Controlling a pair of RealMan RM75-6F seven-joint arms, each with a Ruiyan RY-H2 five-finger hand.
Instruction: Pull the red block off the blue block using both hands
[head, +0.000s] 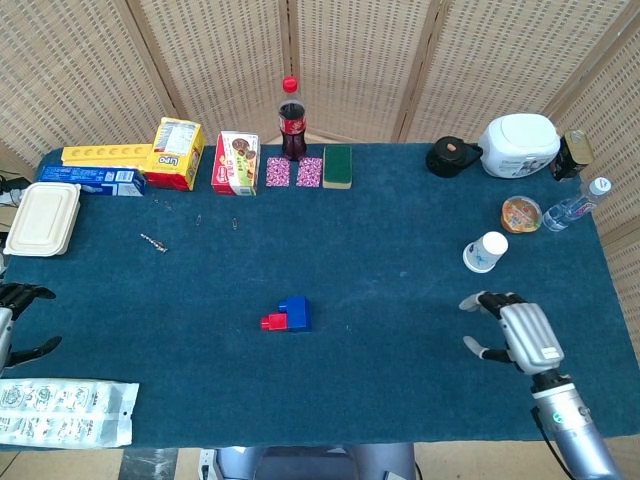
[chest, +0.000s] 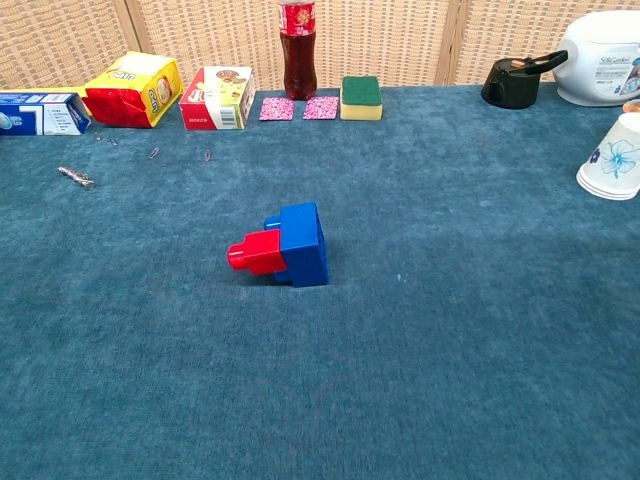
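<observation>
Red block (head: 272, 321) lay joined to the left side of the blue block (head: 295, 313), mid-tabletop (head: 400, 260). Right hand (head: 518, 335) hovered well right of them, fingers spread, holding nothing. Left hand (head: 14, 322) sat at the left edge, fingers apart, empty. Paper cup (head: 486, 251) stood beyond the right hand.

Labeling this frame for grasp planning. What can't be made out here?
- left hand: head view, mostly cut off by the left edge; only fingers show.
- Both hands: absent from the chest view, including the right hand.
- Joint where the red block meets the blue block: hidden by the blue block in both views.
- paper cup: chest view, cut by the right edge.
</observation>
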